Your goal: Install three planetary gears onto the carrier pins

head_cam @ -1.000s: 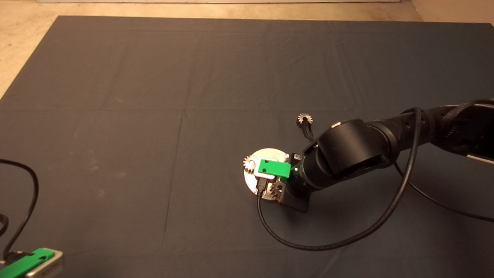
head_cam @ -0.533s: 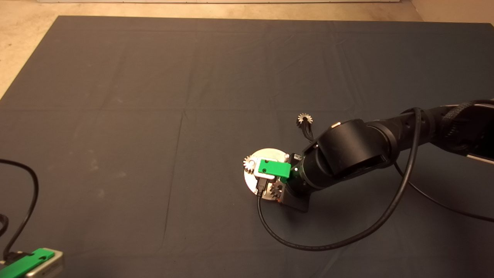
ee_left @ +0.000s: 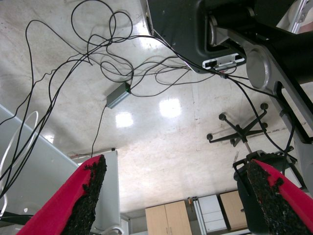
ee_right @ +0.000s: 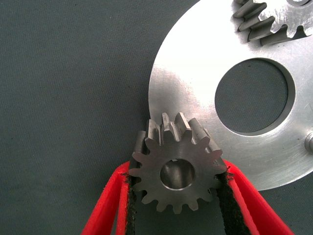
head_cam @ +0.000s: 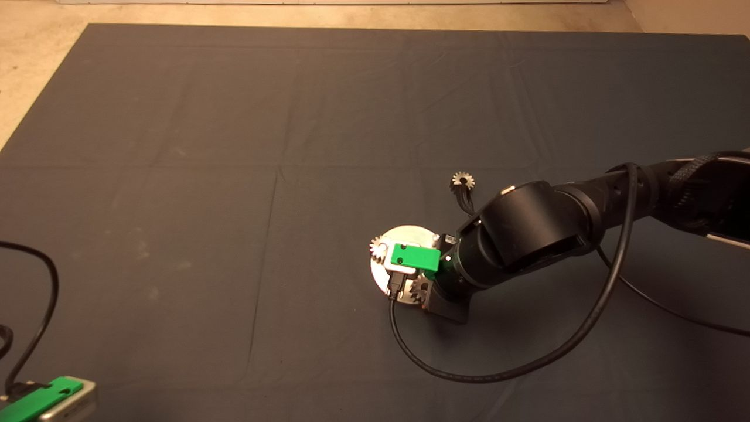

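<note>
Gear [ee_right: 177, 173] is held flat between the black pads of the right gripper [ee_right: 178, 196], its bore facing up, with a pin end seen inside the bore; it overlaps the rim of the disc [ee_right: 195, 83] on the mat [head_cam: 234, 146]. A second gear [ee_right: 274, 17] sits at the disc's far side, and a bare pin [ee_right: 308, 142] stands at its edge. A third gear [head_cam: 463, 179] lies apart on the mat. The left gripper [ee_left: 178, 196], parked at the lower left, is spread wide and holds nothing.
</note>
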`<state>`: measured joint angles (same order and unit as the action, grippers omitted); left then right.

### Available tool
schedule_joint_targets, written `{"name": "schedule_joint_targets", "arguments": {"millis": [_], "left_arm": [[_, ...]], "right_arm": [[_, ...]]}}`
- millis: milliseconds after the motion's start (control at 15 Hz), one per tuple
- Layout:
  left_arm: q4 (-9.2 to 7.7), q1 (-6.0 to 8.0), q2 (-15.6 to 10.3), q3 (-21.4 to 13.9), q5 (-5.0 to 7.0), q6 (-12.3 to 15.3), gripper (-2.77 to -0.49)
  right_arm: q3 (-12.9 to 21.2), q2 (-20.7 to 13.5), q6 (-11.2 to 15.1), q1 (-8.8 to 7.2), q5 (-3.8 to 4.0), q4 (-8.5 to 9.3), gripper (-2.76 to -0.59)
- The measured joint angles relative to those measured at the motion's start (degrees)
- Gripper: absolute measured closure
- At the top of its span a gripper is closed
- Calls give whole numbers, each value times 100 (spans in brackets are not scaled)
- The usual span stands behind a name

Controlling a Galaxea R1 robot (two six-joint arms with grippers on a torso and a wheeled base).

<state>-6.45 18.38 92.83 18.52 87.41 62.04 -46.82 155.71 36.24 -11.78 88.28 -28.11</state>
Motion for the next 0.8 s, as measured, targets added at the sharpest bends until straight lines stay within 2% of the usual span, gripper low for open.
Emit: {"name": "schedule_joint_targets", "arguments": {"millis": [533,800], "left_arm": [[1,0,-2,0,0,0,-204],[1,0,-2,0,0,0,-204]], "right_arm": [[-10,2,2,-15,-2,69,-95],[-63,5,2,-31,-37,102,-95]]}}
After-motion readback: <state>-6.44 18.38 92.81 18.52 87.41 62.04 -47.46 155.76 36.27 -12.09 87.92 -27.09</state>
